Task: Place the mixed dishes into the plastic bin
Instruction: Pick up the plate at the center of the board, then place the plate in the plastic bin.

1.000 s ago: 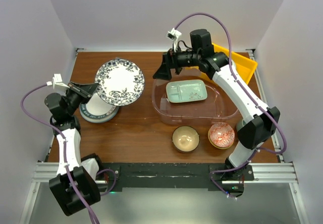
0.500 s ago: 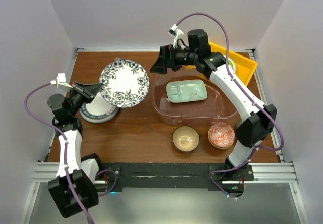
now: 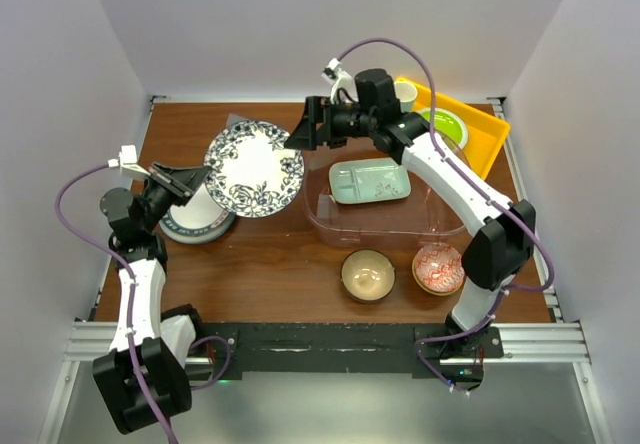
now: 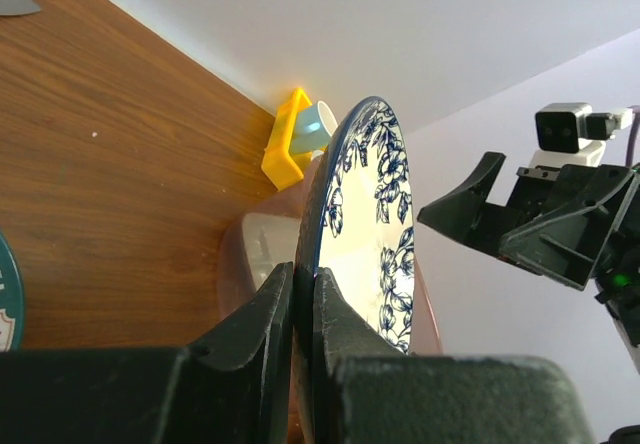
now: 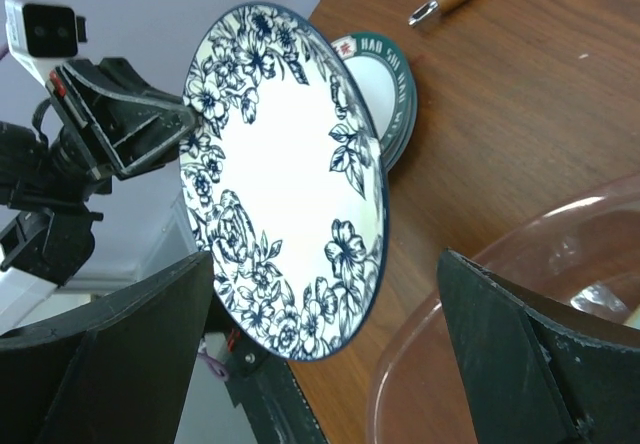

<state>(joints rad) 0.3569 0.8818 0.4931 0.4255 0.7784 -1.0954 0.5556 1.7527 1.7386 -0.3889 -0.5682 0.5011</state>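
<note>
Top external, L pincer (image 3: pixel 201 174) grips floral plate (image 3: pixel 254 168), R pincer (image 3: pixel 300 134) agape

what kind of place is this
Likely a robot lab test cell: a wooden table boxed by plain white walls, two arms bolted to a metal rail, dishes set out.

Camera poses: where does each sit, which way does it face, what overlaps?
Top external: above and behind the bases, looking down on the brown wooden table; both arms show whole.
Left wrist: on the left arm, looking along the shut left gripper at the blue floral plate it clamps edge-on.
Right wrist: on the right arm, looking through the open right gripper at the plate's face.
Shared: all three see the plate; each wrist view sees the other gripper.
</note>
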